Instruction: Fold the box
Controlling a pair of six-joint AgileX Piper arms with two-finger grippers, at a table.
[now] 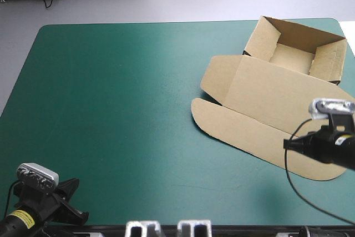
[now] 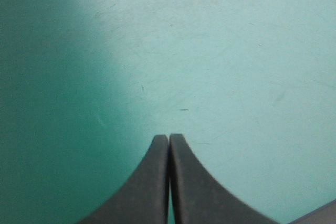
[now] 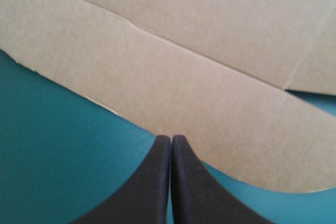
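Observation:
The brown box [image 1: 266, 101] lies at the table's far right as an open tray [image 1: 297, 59] with its walls raised. Its lid lies flat toward the near side and ends in a rounded front flap [image 1: 249, 131]. My right gripper [image 1: 288, 144] is shut and hovers at the near right part of that flap. In the right wrist view the gripper [image 3: 171, 139] points at the flap's curved edge [image 3: 157, 93] and holds nothing. My left gripper [image 1: 75, 199] is shut at the near left corner of the table, far from the box. Under the left gripper [image 2: 169, 137] is only cover.
The teal-green cover [image 1: 122, 98] stretches bare across the left and middle of the table. The tray stands close to the table's far right corner. A black cable loops down from the right wrist over the near right of the table.

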